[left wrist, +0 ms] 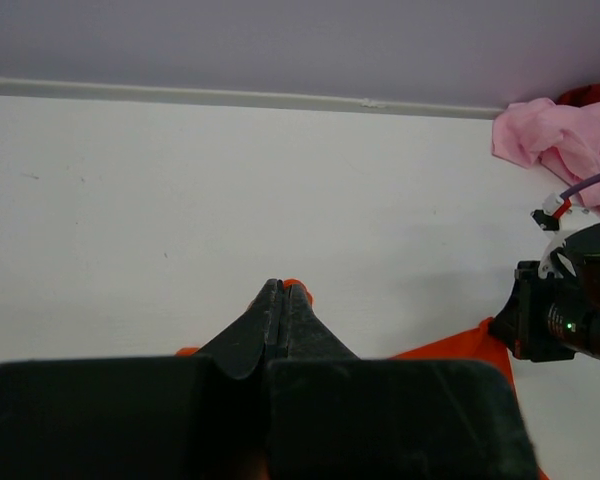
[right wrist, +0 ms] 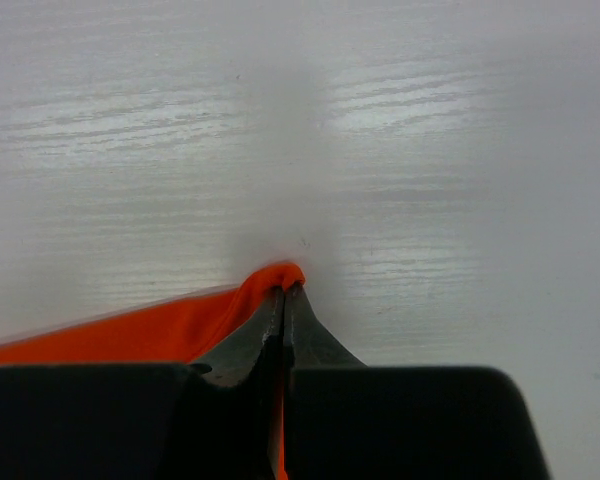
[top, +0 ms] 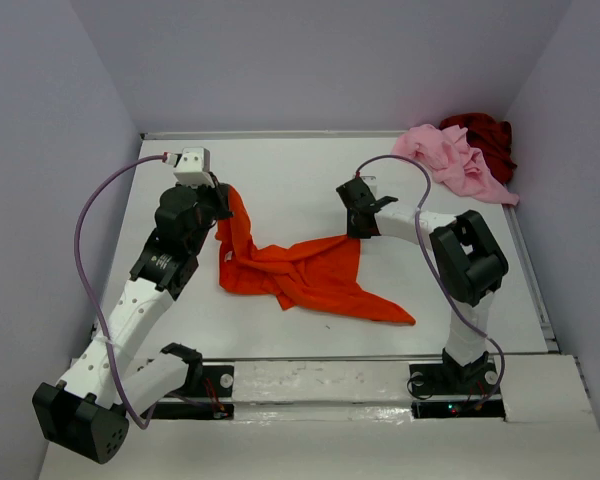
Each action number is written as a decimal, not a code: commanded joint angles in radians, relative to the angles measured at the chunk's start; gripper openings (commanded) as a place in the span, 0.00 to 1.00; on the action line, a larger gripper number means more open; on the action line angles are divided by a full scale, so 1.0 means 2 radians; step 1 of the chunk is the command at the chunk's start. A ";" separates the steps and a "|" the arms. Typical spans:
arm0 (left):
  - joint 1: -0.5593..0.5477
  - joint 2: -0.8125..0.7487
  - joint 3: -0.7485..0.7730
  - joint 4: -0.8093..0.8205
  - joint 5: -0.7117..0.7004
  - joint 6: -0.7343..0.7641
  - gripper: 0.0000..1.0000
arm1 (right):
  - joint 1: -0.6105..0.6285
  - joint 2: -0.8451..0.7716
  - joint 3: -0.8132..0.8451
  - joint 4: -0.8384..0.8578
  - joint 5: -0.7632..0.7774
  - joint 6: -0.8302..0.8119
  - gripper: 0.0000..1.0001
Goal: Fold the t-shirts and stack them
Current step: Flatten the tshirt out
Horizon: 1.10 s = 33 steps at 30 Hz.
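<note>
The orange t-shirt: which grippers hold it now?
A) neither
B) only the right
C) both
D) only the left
C: the left gripper and the right gripper are each shut on a pinch of the orange t-shirt.

L claw point(left wrist: 281, 292), R claw point(right wrist: 283, 296) blk; arms point(top: 130, 310) wht; purple cables point(top: 78, 235).

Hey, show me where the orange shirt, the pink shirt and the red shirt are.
orange shirt point(top: 300, 270): top view, middle of the spread cloth.
pink shirt point(top: 448, 160): top view, centre of the crumpled heap.
red shirt point(top: 485, 135): top view, upper part of the bundle behind the pink one.
</note>
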 commanded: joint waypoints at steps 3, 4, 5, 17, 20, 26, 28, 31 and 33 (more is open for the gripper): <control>0.002 -0.013 -0.008 0.026 0.002 0.003 0.00 | -0.004 -0.017 -0.002 0.008 -0.006 -0.003 0.00; 0.002 -0.013 -0.008 0.026 0.001 0.003 0.00 | -0.004 -0.031 -0.006 0.006 0.000 -0.005 0.00; 0.002 -0.015 -0.009 0.027 0.000 0.003 0.00 | -0.004 -0.047 -0.010 0.004 0.004 -0.007 0.00; -0.010 -0.062 0.059 -0.051 -0.017 0.022 0.00 | -0.004 -0.376 0.010 -0.110 0.063 -0.045 0.00; -0.009 -0.074 0.094 -0.075 -0.016 0.022 0.00 | -0.004 -0.418 0.037 -0.147 0.065 -0.050 0.00; -0.010 -0.105 0.171 -0.140 -0.016 0.038 0.00 | -0.004 -0.500 0.077 -0.211 0.073 -0.058 0.00; -0.010 -0.119 0.189 -0.166 -0.014 0.044 0.00 | -0.004 -0.527 0.093 -0.239 0.076 -0.061 0.00; -0.010 -0.140 0.228 -0.201 -0.015 0.046 0.00 | -0.004 -0.564 0.119 -0.265 0.076 -0.067 0.00; -0.027 -0.155 0.249 -0.219 -0.027 0.038 0.00 | -0.004 -0.580 0.148 -0.288 0.073 -0.074 0.00</control>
